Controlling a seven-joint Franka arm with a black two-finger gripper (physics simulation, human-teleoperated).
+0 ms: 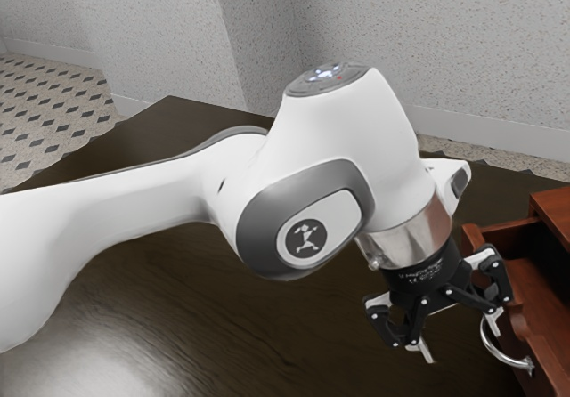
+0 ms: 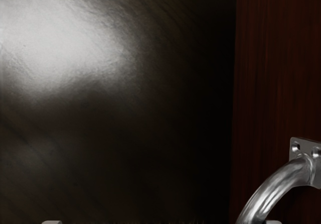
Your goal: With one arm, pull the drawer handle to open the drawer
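The claw (image 1: 456, 326) was wide open and held nothing. The shiny drawer handle (image 1: 504, 348) sat just beside one finger, near its tip, but nothing squeezed it. The handle was fixed to the front of the red-brown drawer (image 1: 534, 299), at the exterior view's right, above the dark table (image 1: 178, 308). This looked like the pulling step. Next the claw would need to stay open, keep one finger hooked behind the handle, and keep pulling back
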